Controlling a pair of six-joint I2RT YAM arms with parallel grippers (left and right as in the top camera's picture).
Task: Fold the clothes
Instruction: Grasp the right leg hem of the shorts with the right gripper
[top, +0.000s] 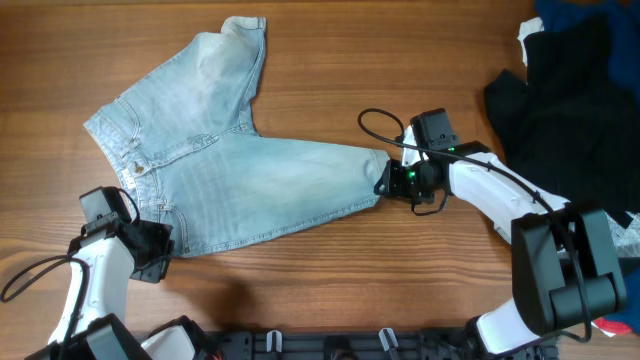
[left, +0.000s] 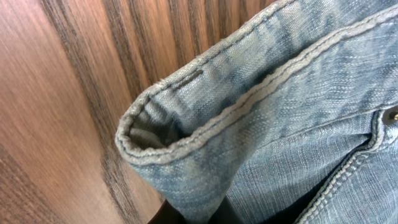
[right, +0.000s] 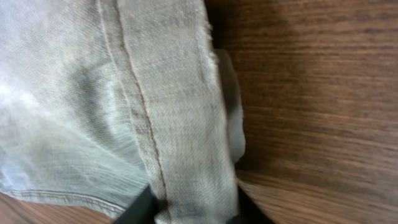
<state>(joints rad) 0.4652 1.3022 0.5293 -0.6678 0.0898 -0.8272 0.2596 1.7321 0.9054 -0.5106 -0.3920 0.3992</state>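
The jeans (top: 230, 170) lie flat on the left half of the table (top: 330, 290), one leg towards the far edge and the other towards the centre. The left gripper (top: 160, 252) pinches the waistband corner near the front-left corner. The right gripper (top: 385, 182) pinches the centre leg's hem. A black garment (top: 560, 110) is heaped at the far-right corner.

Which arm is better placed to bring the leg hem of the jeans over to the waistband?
Right: the right gripper pinches the hem of the jeans; the left gripper holds the waistband corner.
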